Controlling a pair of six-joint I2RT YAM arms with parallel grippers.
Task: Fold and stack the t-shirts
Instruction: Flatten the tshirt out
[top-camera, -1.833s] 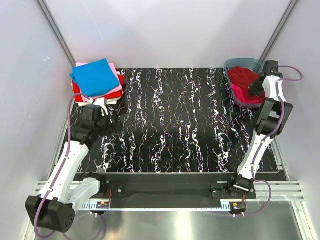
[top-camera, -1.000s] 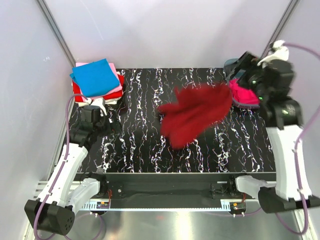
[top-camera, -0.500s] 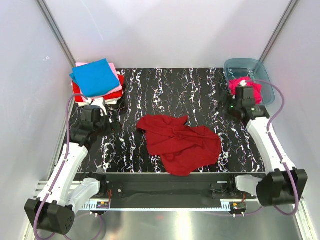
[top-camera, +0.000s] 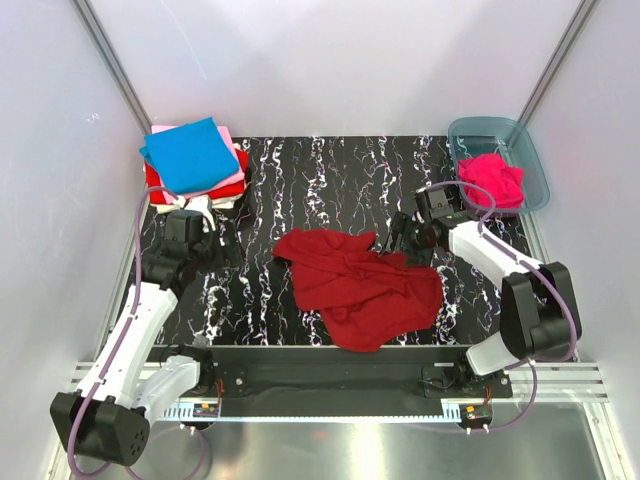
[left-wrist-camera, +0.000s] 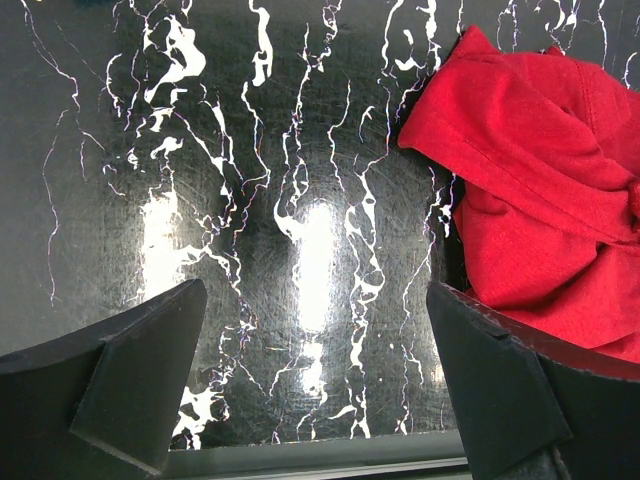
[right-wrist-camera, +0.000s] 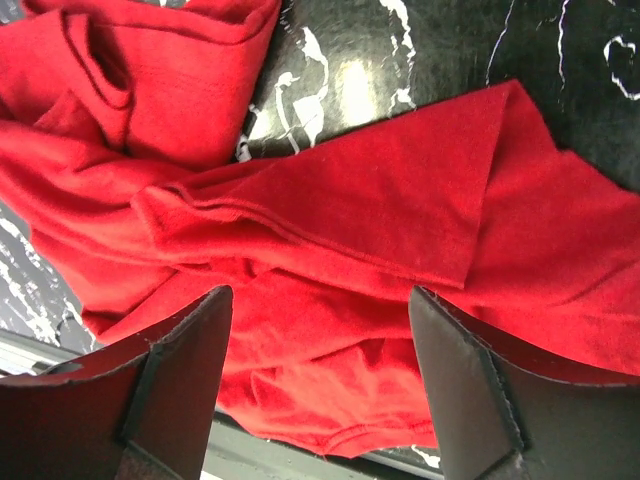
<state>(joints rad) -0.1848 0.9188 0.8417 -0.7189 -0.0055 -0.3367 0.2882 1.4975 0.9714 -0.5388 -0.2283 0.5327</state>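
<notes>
Finds the right gripper (right-wrist-camera: 318, 296) spread wide over the crumpled dark red t-shirt (top-camera: 360, 285), the left gripper (left-wrist-camera: 315, 290) even wider agape above the black marbled table (top-camera: 330, 180) beside it.

Crumpled dark red shirt (top-camera: 360, 285) mid-table; bare tabletop (top-camera: 330, 180) beyond.

Black marbled table (top-camera: 340, 190), translucent blue tub (top-camera: 495, 133)
</notes>
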